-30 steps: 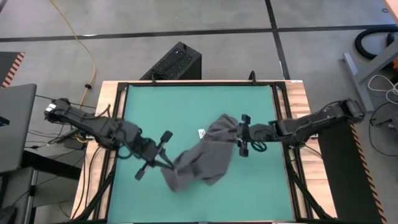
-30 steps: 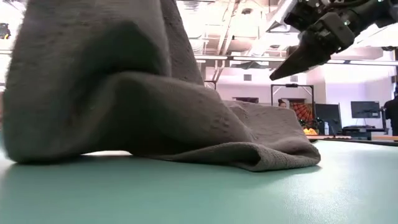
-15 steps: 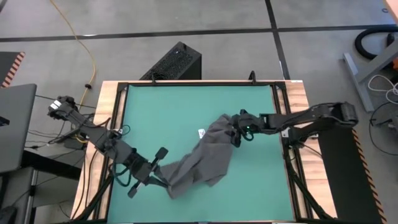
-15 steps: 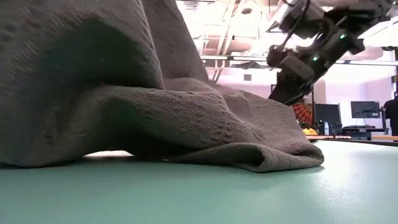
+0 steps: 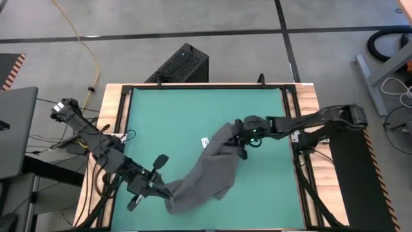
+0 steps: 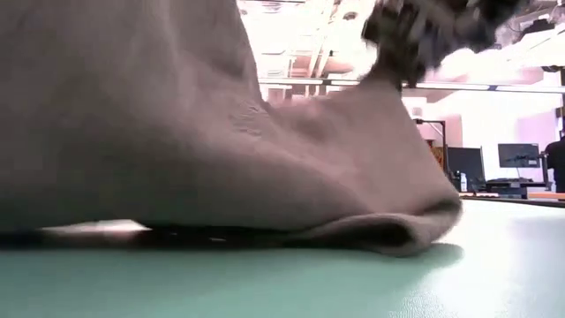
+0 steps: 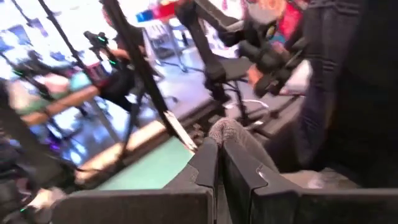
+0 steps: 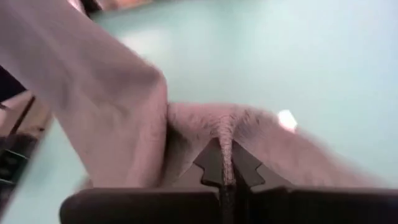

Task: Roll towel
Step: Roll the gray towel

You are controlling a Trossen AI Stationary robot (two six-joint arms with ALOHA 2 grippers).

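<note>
Fingers of the right gripper [image 5: 239, 143] have just clamped the towel [image 5: 206, 174], the left gripper [image 5: 162, 191] seemingly pinching its opposite end, ready for spreading.

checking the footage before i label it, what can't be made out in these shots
- High view: the towel's folds and underside, hidden by its own drape.
- Low view: the right gripper is blurred; the towel fills most of the picture and the left gripper is out of frame.
- Left wrist view: the room behind is blurred.
</note>
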